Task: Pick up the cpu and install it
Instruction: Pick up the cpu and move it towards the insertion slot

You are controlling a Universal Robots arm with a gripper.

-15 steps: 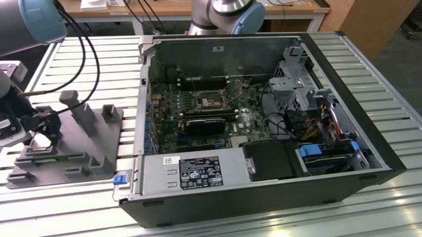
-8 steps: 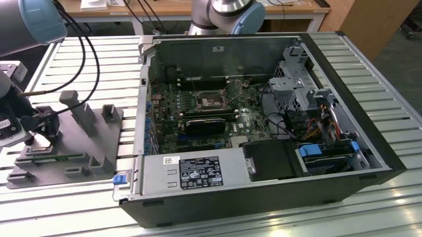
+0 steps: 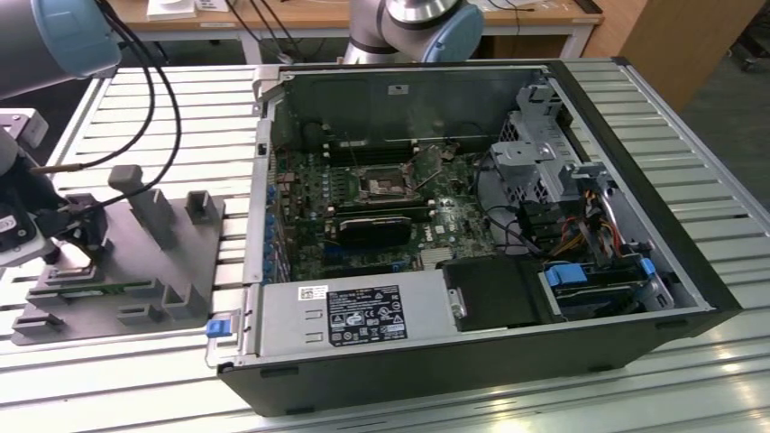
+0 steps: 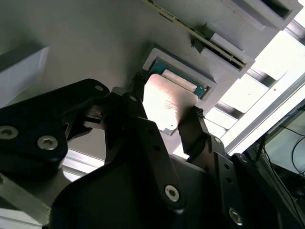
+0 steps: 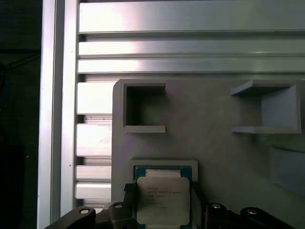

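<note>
Plainly the hand (image 4: 166, 107) was clenched on the cpu (image 4: 169, 102), its black fingers (image 4: 193, 126) pressed against two opposite edges. In the second wrist view the chip's flat silver lid shone with a brushed glare. The first wrist view showed that lid (image 5: 163, 200) pale and square, with faint print, over a teal-lined pocket (image 5: 143, 171) in the matte grey fixture block (image 5: 214, 129); seated or just above, I could not tell. The exterior view added the ribbed aluminium surface (image 3: 157, 99) and, well apart toward the exterior view's right, an open computer case (image 3: 481, 347) with its motherboard socket (image 3: 382, 187).
</note>
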